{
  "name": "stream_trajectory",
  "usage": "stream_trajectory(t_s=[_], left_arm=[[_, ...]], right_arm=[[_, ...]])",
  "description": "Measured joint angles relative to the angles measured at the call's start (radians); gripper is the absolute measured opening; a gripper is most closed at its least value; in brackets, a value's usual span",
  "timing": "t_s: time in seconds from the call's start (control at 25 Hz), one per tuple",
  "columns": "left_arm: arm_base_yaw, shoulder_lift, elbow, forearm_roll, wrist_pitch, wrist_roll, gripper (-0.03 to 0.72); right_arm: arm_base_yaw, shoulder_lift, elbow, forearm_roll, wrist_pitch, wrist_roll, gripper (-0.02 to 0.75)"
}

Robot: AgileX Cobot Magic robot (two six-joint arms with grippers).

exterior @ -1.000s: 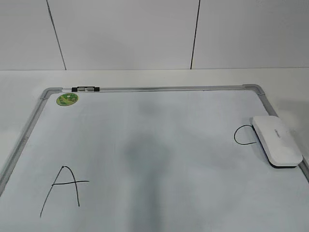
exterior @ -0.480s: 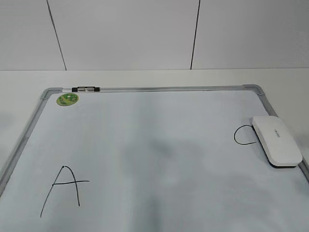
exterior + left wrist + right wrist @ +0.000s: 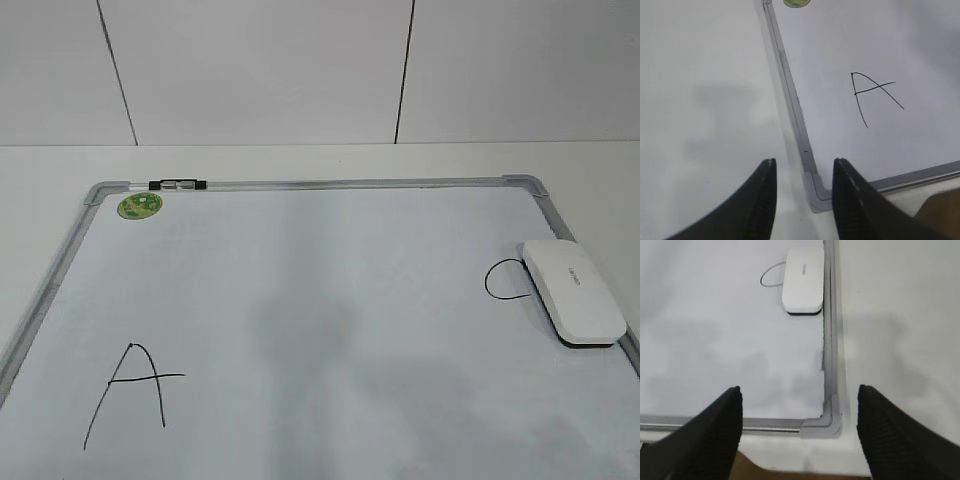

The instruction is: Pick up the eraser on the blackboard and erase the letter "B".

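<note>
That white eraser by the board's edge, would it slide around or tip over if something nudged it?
The eraser lies flat and low on the board, so tipping or rolling seems unlikely. It looks like a stiff plastic block, probably light. On that smooth surface a sideways push might slide it, though the frame rail right beside it would likely stop it.

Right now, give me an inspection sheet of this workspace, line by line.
Surface: white table, bare around the board.
Job's things: whiteboard lies flat; eraser rests on its right edge, covering part of a C-like mark; no letter "B" visible.
Clutter: letter A, green sticker, marker on the top frame.
Grippers: left gripper open above the board's corner; right gripper open, wide, empty.
Cables: nothing seen.
Surroundings: white panelled wall.
</note>
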Motion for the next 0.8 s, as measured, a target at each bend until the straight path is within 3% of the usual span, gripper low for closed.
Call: stream_trajectory(t_s=[0.24, 0.8], left_arm=[[-0.002, -0.051, 0.017, 0.006, -0.026, 0.002, 0.28], [-0.002, -0.051, 0.05, 0.003, -0.091, 0.002, 0.279]], right_arm=[[0.0, -0.051, 0.022, -0.06, -0.063, -0.011, 0.57], [0.0, -0.051, 0.04, -0.062, -0.092, -0.011, 0.57]])
